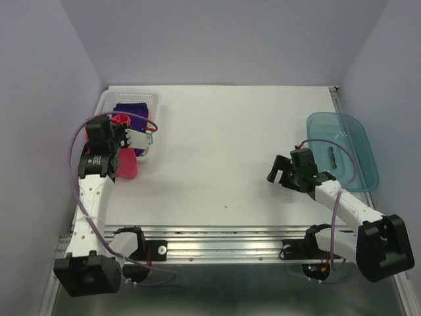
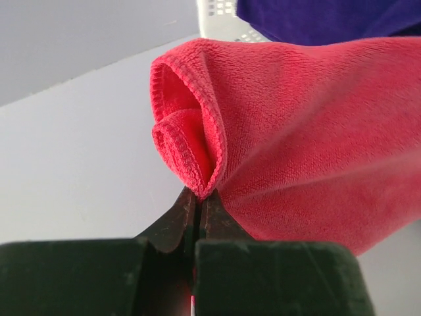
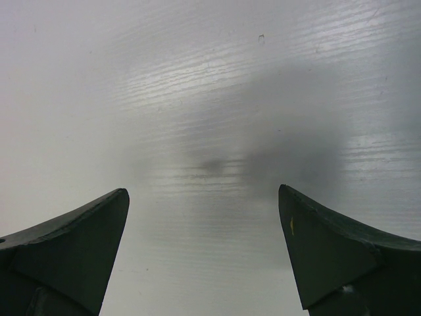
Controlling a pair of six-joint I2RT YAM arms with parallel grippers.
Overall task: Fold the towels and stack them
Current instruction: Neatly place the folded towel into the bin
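While the left arm reaches toward the far-left corner of the table, the left gripper is pinched tight on the pink-red towel. Its two dark fingers are pressed almost together, with a hemmed, rolled-over edge of the cloth caught at their tips. From above, that towel shows as pink on both sides of the wrist, part up by the clear plastic basket and part hanging down in front of it. I cannot tell whether its lower end touches the table.

I count three towels in sight. The second is the dark purple towel, which lies inside the basket just behind the pink one; the third, an orange-peach one, shows beneath the purple one's edge. I can find only one basket, at the far left, and one teal tub, at the far right edge.

Of the two arms, the right one sits low near the tub. The right gripper is spread as wide as it goes and holds nothing, its two fingers well apart over bare white tabletop.
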